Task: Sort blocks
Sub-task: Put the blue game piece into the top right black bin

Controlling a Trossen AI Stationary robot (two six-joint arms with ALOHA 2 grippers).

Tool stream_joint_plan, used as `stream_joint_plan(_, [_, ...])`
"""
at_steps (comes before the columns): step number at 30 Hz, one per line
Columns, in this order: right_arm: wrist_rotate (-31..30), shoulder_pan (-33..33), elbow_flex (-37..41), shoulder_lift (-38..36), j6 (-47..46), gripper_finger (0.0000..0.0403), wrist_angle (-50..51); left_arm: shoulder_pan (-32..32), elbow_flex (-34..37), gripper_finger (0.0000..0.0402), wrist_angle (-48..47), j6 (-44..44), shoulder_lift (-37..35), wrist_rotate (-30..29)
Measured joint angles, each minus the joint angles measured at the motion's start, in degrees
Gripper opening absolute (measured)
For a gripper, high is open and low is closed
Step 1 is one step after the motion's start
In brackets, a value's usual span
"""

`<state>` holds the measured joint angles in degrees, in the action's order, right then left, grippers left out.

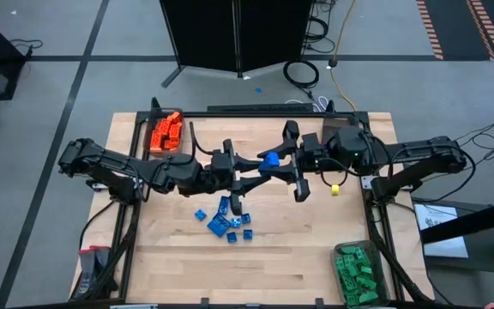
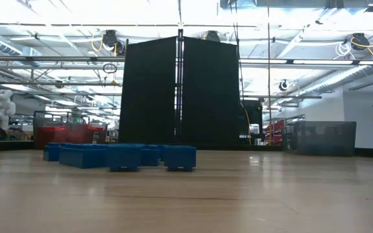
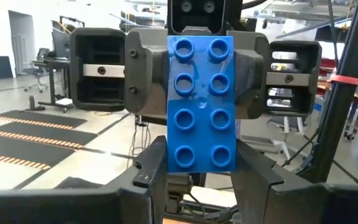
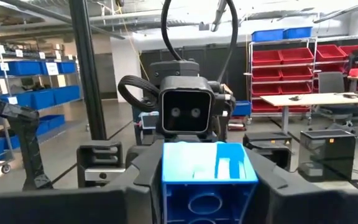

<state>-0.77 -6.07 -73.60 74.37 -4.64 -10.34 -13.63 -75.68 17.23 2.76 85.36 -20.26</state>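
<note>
Left wrist view alone shows blue brick (image 3: 201,104) studs.

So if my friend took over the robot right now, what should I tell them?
Both arms are raised over the table's middle, facing each other.
Left gripper: shut on one end of a blue block.
Right gripper: its fingers are shut on the same block's other end, so it is mid-handover.
Done: orange blocks in the far-left bin, green blocks in the near-right bin.
Left: a blue pile loose on the table, and the held block still needs binning.
</note>
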Motion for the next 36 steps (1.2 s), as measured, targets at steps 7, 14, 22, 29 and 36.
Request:
stream_joint_plan(7, [-0.4,0.0,0.0,0.0,0.4,0.0122,0.3,0.0,0.0,0.0126,0.0,0.3,0.0,0.2])
stream_joint_plan(14, [-12.4,0.1,0.2,-5.0,5.8,0.0122,4.7,-0.1,0.0,0.0258,-8.2,4.0,-0.3,-7.3])
stream_joint_plan(22, [-36.0,0.2,0.1,-13.9,4.9,0.0122,20.1,1.8,0.0,0.0361,-30.3,18.8,-1.7,-16.1])
stream_joint_plan(29, [-62.7,5.6,0.0,-18.5,-24.7,0.0122,57.2,4.4,0.0,0.0347,-40.8,24.0,-1.7,-16.1])
stream_joint_plan(36, [-54.0,17.3,4.8,-17.3,-47.9,0.0122,79.8,4.7,0.0,0.0340,-44.2,23.7,-1.7,-14.7])
